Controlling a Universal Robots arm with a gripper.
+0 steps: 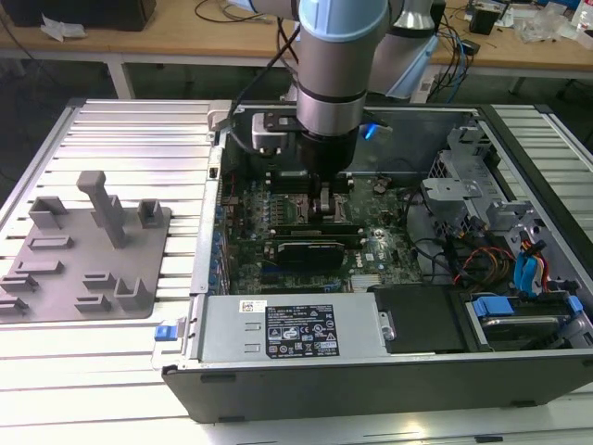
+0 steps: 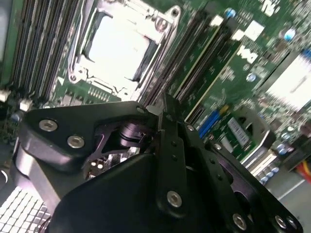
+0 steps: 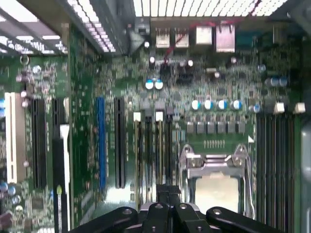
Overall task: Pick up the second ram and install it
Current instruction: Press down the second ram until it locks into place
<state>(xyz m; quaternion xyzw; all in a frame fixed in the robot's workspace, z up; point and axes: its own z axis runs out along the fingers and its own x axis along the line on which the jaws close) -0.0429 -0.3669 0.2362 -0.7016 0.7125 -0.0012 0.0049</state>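
My gripper (image 1: 326,206) hangs low inside the open computer case, over the memory slots beside the silver CPU socket (image 3: 214,182). In both wrist views its black fingers (image 3: 164,196) are shut close together, and I see nothing between them. Two slim green sticks stand in neighbouring slots with white latches at their ends. The one closer to my fingertips I take for the second ram (image 3: 160,150) (image 2: 201,60). My gripper (image 2: 164,103) sits just above it, a little toward the socket (image 2: 119,46). Whether the fingers touch the stick I cannot tell.
A long black card (image 1: 310,250) lies across the motherboard in front of my gripper. The grey fixture plate (image 1: 83,250) with its blocks sits on the slatted table at the exterior view's left. A power supply (image 1: 287,324) and a drive cage (image 1: 463,195) crowd the case.
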